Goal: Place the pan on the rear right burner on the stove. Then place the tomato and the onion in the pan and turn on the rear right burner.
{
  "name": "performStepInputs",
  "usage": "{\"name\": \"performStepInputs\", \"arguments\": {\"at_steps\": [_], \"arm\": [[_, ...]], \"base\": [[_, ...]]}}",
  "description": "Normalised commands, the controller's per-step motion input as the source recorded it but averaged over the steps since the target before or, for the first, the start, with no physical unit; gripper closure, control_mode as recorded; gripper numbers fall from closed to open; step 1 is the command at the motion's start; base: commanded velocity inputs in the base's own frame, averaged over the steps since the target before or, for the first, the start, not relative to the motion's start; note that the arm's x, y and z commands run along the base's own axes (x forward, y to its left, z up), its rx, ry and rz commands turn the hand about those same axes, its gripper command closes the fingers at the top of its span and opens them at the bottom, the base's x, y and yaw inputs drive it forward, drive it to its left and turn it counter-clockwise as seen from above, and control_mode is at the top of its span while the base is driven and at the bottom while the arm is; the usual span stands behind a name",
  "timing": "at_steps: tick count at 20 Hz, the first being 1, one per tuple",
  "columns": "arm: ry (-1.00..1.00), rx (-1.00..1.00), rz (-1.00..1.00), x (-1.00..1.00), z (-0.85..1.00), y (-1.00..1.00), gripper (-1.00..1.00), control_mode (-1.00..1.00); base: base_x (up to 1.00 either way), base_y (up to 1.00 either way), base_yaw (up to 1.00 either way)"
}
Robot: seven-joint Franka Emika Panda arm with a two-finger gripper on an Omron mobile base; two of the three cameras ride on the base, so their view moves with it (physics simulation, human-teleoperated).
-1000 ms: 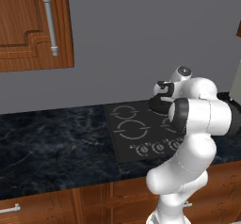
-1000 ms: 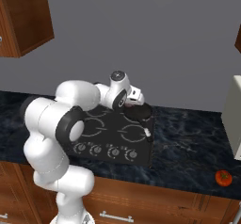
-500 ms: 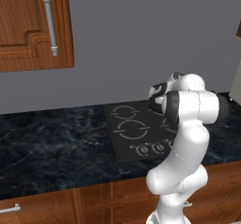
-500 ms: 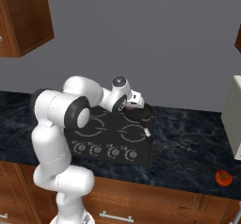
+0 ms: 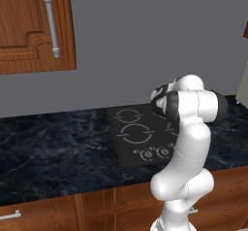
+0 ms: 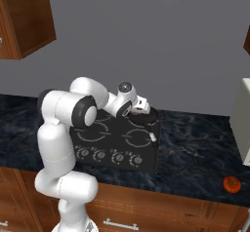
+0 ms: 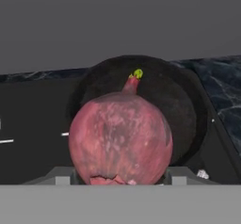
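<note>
I hold the onion between my two fingers: in the hand view it sits right in front of my camera, a pinkish-purple ball with a short stalk and a small yellow-green tip, and my fingers press on its left and right sides. So my jaws are pinching the onion, spread about as wide as the ball itself.

Behind the onion, in the same view, I see the pan, round and black, lying on the black glass of the stove. The onion covers a large part of the pan from my camera.

In the right base view my gripper is at the far right part of the stove, and the pan is just beside it, with its thin handle pointing toward the front edge and ending in a pale tip. I think the pan sits on the rear right burner, but my hand covers the ring marking there, so I cannot say it for sure.

The tomato, a small orange-red ball, lies on the dark marbled counter, well apart from the stove, near the front edge on the right.

In the left base view my arm stands before the stove, and two ring markings and the knobs are visible.
</note>
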Motion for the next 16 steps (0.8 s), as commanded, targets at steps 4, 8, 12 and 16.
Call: {"name": "performStepInputs", "arguments": {"at_steps": [4,8,12,16], "arm": [[0.0,0.0,0.0,0.0,-0.19,0.0,1.0,-1.0],[0.0,0.0,0.01,0.0,-0.27,0.0,1.0,-1.0],[0.0,0.0,0.01,0.06,-0.21,0.0,1.0,-1.0],[0.0,0.0,0.0,0.29,-0.14,-0.01,1.0,-1.0]], "base": [[0.0,0.0,0.0],[0.0,0.0,0.0],[0.0,0.0,0.0],[0.0,0.0,0.0]]}}
